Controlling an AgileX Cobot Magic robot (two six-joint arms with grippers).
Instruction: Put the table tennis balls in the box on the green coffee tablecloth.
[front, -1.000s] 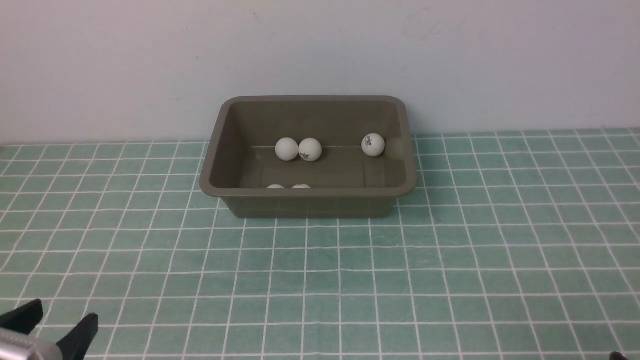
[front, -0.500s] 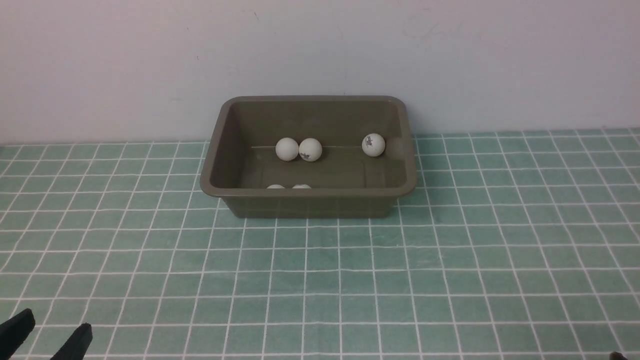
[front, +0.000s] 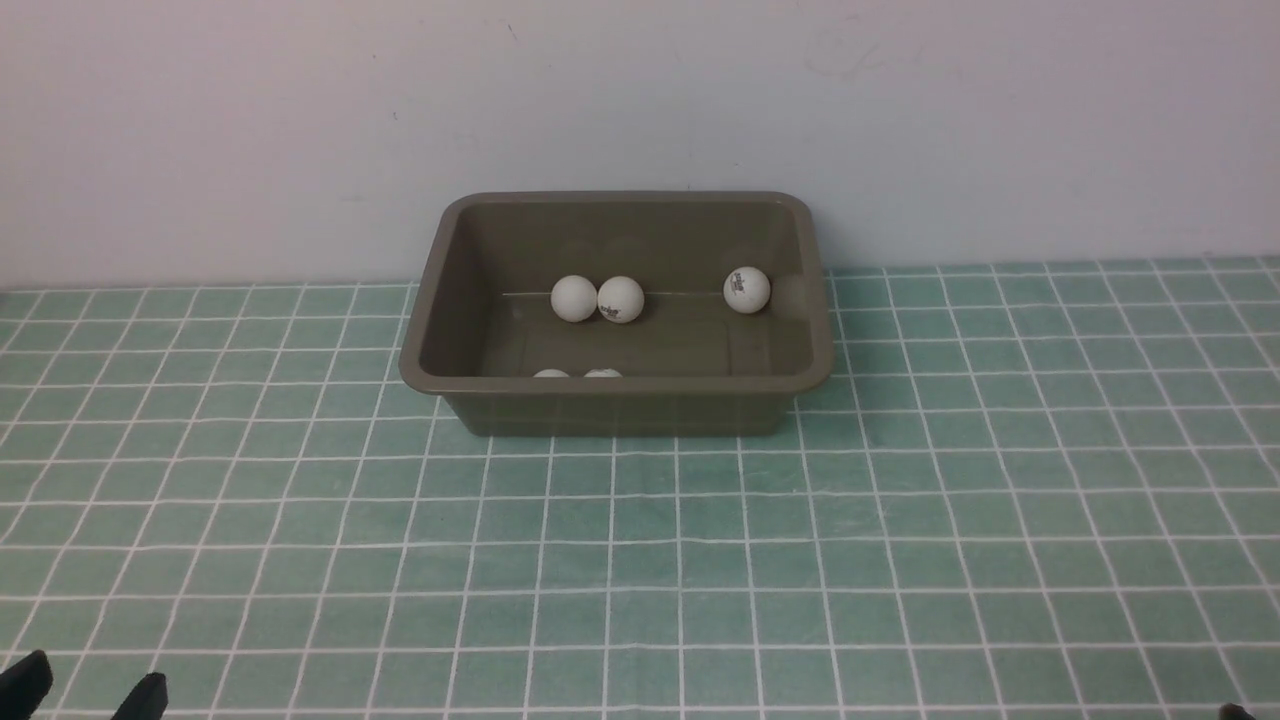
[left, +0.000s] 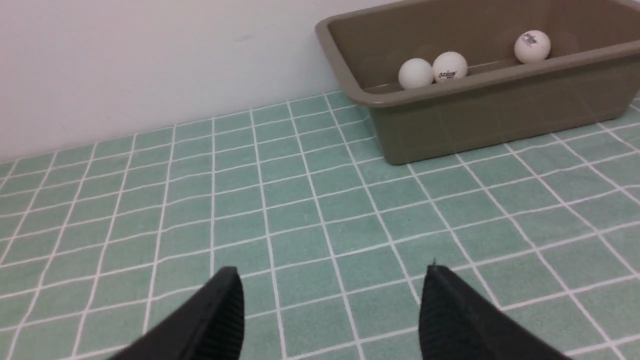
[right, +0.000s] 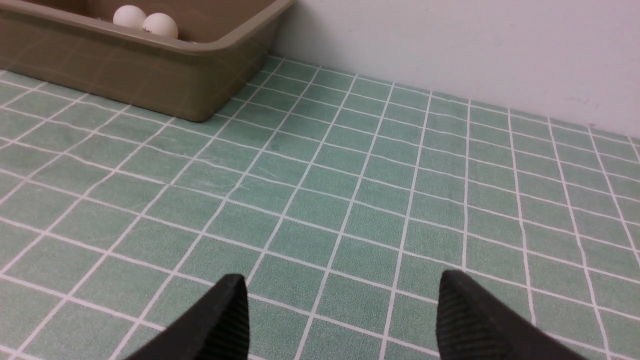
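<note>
1. The table tennis balls (front: 574, 298) all lie inside the box (front: 615, 412): two touching each other at the far wall left of centre, one alone at the far right, and two more whose tops just show above the near rim.
2. The box stands on the green coffee tablecloth (front: 640, 560), far from the robot and close against the wall (front: 640, 100), roughly centred.
3. No ball shows anywhere on the cloth in any view, so I judge the placing step finished and the right arm to be parked, the left still drawing back.
4. The left gripper (left: 330, 312) is low at the near left, well apart from the box, its jaws spread with only cloth between them: released, grasping nothing.
5. The right gripper (right: 342, 317) is low at the near right, likewise well apart from the box, jaws spread and bare.
6. Next move, as I judge it: little remains. Check that no ball lies outside the cameras' reach; if none, keep both arms clear of the box so nothing is knocked.
</note>
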